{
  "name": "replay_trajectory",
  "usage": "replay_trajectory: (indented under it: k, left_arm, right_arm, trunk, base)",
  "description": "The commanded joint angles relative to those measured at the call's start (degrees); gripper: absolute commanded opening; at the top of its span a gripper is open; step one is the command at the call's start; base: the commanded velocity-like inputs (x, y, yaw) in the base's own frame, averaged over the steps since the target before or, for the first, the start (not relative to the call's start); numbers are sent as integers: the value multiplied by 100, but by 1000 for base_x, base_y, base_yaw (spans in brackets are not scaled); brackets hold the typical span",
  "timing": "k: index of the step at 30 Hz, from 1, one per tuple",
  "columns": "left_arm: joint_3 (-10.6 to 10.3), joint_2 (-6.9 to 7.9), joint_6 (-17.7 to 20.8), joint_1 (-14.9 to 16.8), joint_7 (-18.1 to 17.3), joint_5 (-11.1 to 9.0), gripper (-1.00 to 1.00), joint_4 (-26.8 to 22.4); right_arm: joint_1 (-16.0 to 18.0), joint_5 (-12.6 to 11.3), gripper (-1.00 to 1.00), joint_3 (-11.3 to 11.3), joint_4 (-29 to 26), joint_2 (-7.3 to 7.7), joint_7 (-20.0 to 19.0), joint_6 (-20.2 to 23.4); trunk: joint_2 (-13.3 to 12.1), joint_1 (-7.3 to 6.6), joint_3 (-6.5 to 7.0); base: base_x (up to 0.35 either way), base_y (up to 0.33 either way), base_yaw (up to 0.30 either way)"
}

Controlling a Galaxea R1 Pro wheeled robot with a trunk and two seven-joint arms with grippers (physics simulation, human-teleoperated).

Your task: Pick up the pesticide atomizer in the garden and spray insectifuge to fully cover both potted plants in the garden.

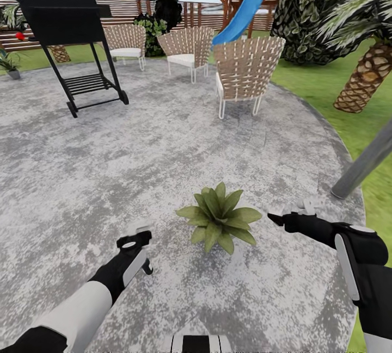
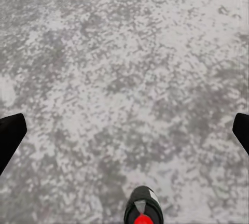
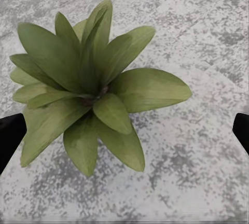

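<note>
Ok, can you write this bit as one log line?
left gripper: atomizer by it, grip unclear | right gripper: open, aimed at plant | plant: plain green

A black grill (image 1: 60,21) on a wheeled stand sits at the far left. Three woven chairs (image 1: 247,67) stand near a blue slide (image 1: 245,10). A grey pole (image 1: 365,162) leans at right beside a palm trunk (image 1: 366,78).

Potted plant (image 1: 219,218) on patio (image 1: 163,152), between grippers.
</note>
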State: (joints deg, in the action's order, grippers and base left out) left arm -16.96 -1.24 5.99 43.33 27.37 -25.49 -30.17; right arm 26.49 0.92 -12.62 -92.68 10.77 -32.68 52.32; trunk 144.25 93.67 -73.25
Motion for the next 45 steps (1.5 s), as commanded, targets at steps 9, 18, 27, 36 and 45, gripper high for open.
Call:
replay_trajectory:
  k: [9,18,27,36,45]
  left_arm:
    - [-90,7,-928,-81,49,-31,100,-23]
    - [-365,-6,-1646,-123,112,-2,100,-17]
    - [-637,-37,-1730,-123,87,195,100,30]
    - [-671,-192,-1691,-113,164,266,100,19]
    - [-919,-421,-1712,-129,756,1267,100,52]
  right_arm:
    - [-11,5,100,-12,-4,-13,-34,26]
    - [-12,4,100,-12,-4,-13,-37,24]
    - [-12,4,100,-16,-4,-6,-37,17]
    - [-10,4,100,-20,-4,0,-37,15]
    - [-6,4,100,-56,-4,0,-43,15]
  trunk:
    - [14,22,-205]
    - [26,45,-404]
    - [38,68,-603]
    - [50,91,-803]
    - [62,115,-1002]
  base:
    - [0,0,0]
    - [0,0,0]
    - [0,0,0]
    - [0,0,0]
    - [0,0,0]
